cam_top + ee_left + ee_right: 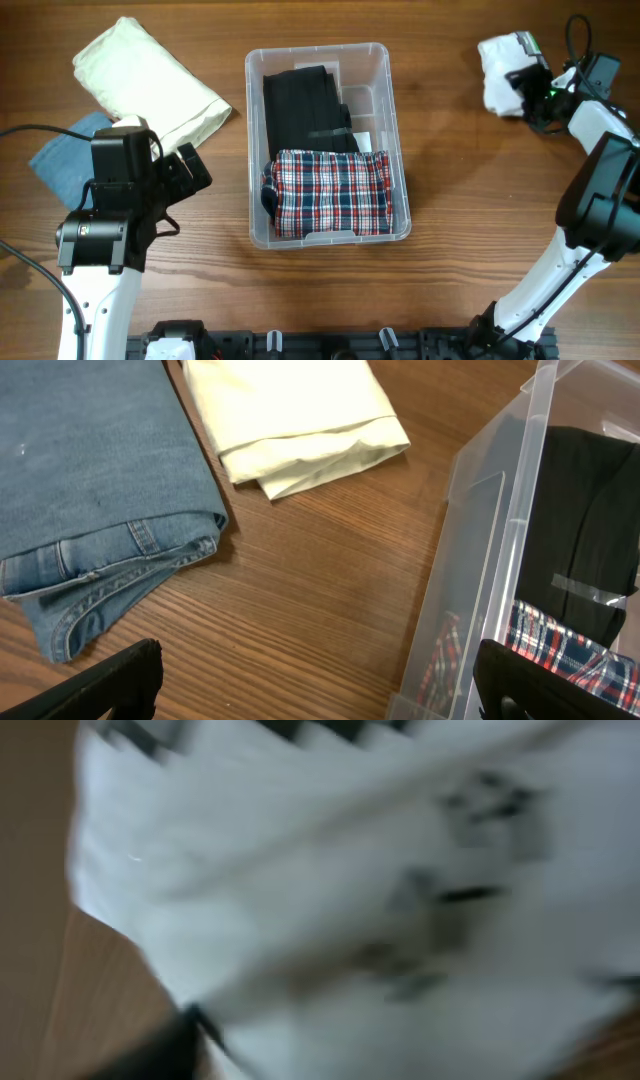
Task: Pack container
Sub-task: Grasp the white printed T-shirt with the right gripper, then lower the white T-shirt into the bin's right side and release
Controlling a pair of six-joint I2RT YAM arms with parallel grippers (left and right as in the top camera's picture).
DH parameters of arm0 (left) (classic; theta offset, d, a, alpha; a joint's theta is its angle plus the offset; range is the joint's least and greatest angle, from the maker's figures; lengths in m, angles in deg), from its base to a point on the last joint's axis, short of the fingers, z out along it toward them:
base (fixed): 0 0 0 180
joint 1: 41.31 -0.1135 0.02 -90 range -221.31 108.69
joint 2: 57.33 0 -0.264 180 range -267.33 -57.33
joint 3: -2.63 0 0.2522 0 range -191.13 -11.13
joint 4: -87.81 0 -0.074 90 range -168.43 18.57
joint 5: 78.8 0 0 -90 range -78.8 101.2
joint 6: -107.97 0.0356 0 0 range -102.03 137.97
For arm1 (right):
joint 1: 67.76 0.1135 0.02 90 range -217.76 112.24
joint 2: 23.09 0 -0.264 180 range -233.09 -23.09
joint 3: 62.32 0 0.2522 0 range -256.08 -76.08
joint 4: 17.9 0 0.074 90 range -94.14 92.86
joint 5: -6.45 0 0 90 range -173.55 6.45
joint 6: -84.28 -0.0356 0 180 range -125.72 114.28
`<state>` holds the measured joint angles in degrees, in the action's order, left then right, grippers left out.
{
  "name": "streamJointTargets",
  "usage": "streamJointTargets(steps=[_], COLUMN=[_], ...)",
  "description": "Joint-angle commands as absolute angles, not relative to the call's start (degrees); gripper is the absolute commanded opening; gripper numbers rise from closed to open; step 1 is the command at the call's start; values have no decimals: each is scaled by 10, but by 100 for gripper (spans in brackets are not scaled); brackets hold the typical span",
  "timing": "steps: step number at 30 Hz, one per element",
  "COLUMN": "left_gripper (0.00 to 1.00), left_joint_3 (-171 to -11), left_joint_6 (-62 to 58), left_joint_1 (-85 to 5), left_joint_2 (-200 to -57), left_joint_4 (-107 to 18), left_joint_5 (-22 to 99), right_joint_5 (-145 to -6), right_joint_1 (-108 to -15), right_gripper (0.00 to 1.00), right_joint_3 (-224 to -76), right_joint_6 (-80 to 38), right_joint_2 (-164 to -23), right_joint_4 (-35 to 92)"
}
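At nine o'clock the left jaws hang wide and empty, arm crouched beside folded jeans (58, 162) and cream cloth (150, 85). The container (252, 150) sits centre of the counter (450, 220), black garment (300, 100) and plaid garment (330, 190) inside. At two o'clock the right jaws, arm outstretched, meet the white garment (500, 70); gripping or not, I cannot tell. Next, I'd judge: lift it toward eight o'clock, into the container.

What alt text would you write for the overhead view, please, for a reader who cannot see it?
A clear container in the middle of a wooden table holds a black garment and a plaid garment. A cream garment and folded jeans lie to its left; the right gripper is at a white garment far right.
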<state>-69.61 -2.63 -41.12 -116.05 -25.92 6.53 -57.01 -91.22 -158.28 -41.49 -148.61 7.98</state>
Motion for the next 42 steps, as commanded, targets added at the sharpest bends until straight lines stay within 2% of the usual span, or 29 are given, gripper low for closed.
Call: streamJointTargets(steps=[1, 4, 7, 9, 13, 17, 22, 25, 35, 42], left_gripper=[100, 100, 100, 100, 100, 100, 100, 100, 100, 100], left_joint_3=[-706, -706, -706, -706, -706, -706, -706, -706, -706, -706], left_joint_6=[-19, -19, -19, -19, -19, -19, -19, -19, -19, -19], left_joint_1=[-416, -416, -416, -416, -416, -416, -416, -416, -416, -416], left_joint_2=[-1162, -1162, -1162, -1162, -1162, -1162, -1162, -1162, -1162, -1162], left_joint_4=[-261, -260, -258, -258, -258, -258, -258, -258, -258, -257], left_joint_5=[58, 58, 58, 58, 58, 58, 58, 58, 58, 58], right_joint_5=[-533, -483, -477, -497, -497, -501, -560, -638, -769, -809], right_joint_1=[-910, -910, -896, -862, -772, -627, -493, -449, -415, -398], right_gripper=[4, 4, 4, 4, 4, 4, 4, 4, 4, 4], right_joint_3=[-1581, -1581, -1581, -1581, -1581, -1581, -1581, -1581, -1548, -1484], right_joint_6=[-426, -387, -301, -211, -119, -87, -96, -195, -422, -437], right_joint_2=[-1504, -1484, -1389, -1277, -1119, -1037, -1082, -1118, -1129, -1130], right_joint_4=[75, 77, 104, 135, 183, 251, 342, 332, 241, 147])
